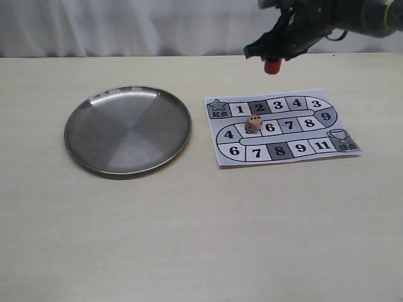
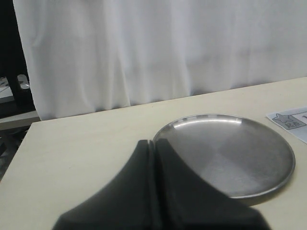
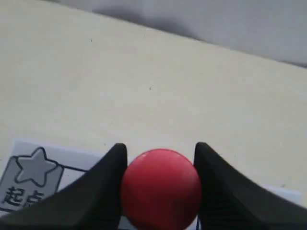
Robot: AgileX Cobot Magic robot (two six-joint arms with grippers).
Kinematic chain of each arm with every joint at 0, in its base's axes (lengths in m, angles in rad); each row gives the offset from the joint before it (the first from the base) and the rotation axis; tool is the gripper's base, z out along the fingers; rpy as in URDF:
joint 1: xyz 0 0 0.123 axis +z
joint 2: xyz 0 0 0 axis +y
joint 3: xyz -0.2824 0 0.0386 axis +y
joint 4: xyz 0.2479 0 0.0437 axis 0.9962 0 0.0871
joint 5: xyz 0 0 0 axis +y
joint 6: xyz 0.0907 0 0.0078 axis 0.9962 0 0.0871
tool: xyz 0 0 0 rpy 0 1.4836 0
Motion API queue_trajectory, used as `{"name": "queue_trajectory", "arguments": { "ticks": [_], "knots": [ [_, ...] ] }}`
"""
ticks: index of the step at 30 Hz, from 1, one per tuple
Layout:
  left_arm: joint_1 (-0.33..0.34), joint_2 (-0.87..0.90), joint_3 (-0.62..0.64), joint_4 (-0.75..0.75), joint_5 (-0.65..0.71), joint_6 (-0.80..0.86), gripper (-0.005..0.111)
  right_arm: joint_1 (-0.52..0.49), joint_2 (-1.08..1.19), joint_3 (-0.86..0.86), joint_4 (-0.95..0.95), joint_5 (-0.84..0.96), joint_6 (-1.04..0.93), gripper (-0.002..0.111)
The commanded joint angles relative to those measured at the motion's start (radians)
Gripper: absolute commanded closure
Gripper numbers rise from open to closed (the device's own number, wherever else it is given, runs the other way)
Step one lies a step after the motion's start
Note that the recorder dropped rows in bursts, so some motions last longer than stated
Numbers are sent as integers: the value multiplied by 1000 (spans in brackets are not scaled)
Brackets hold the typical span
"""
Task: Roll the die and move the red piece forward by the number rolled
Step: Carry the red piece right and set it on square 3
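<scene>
My right gripper [image 1: 272, 58] hangs in the air above the far edge of the paper game board [image 1: 343, 119], shut on the red piece [image 1: 272, 66]. In the right wrist view the red piece [image 3: 160, 189] fills the gap between both black fingers [image 3: 108, 182], to the right of the board's star start square [image 3: 31, 179]. The tan die [image 1: 253, 123] lies on the board near the square marked 5, several pips up. My left gripper [image 2: 154, 143] is shut with nothing in it, beside the steel plate [image 2: 268, 158]; it does not show in the exterior view.
The round steel plate [image 1: 94, 135] lies left of the board. A white curtain [image 1: 126, 25] runs along the table's far edge. The board's trophy end square [image 1: 340, 139] is at its right corner.
</scene>
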Motion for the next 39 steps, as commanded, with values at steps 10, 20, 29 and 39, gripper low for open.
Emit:
{"name": "queue_trajectory", "arguments": {
  "ticks": [10,20,29,39],
  "knots": [
    [-1,-1,2,-4,-9,-2,107,-35,169,8,-22,0,49,104],
    [-1,-1,2,-4,-9,-2,107,-51,169,9,-20,39,90,104],
    [-1,-1,2,-4,-9,-2,107,-47,169,9,-20,54,94,64],
    [-1,-1,2,-4,-9,-2,107,-49,-228,-61,-28,270,30,76]
  ]
}}
